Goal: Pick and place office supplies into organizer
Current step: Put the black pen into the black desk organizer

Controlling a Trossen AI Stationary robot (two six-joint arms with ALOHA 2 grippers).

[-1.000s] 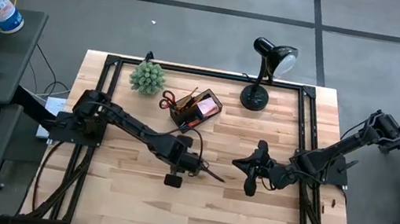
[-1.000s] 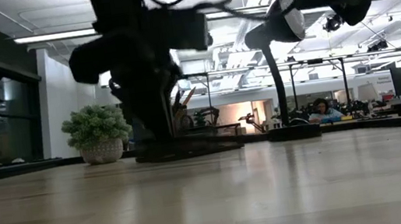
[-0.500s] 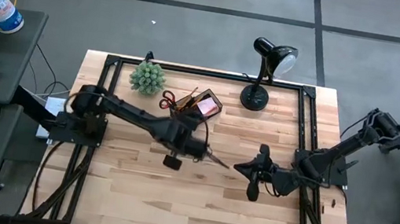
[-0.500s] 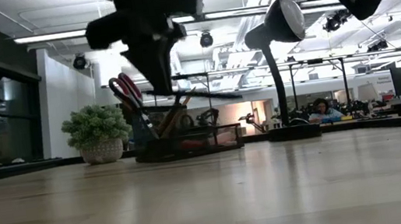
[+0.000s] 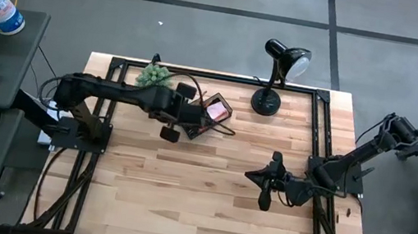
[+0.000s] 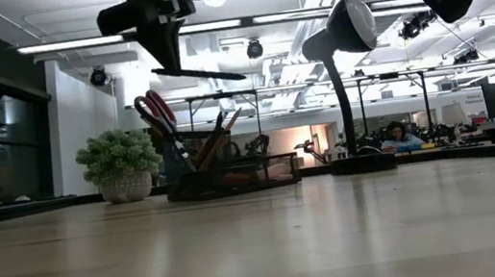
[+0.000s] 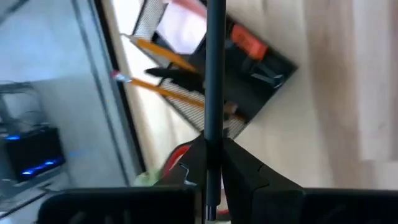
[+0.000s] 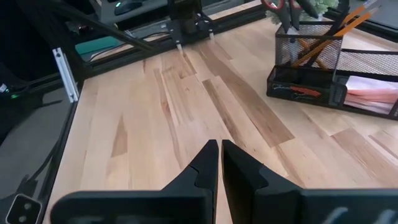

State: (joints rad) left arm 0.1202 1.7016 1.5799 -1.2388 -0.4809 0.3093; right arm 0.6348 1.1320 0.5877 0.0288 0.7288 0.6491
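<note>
**Pen held over organizer**

High view: left gripper (image 5: 200,121) above the organizer (image 5: 211,116) near the table's back edge, clamped on a black pen (image 5: 220,128); right gripper (image 5: 260,177) idle mid-table.

Low view: pen level above scissors (image 6: 157,112).

Left wrist: fingers (image 7: 239,165) pinching pen.

Right wrist: fingers (image 8: 239,163) pressed together, empty.

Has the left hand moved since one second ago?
Yes. The left hand, shut on a black pen, has gone from mid-table toward the far edge and now hangs over the organizer, nearer the plant.
</note>
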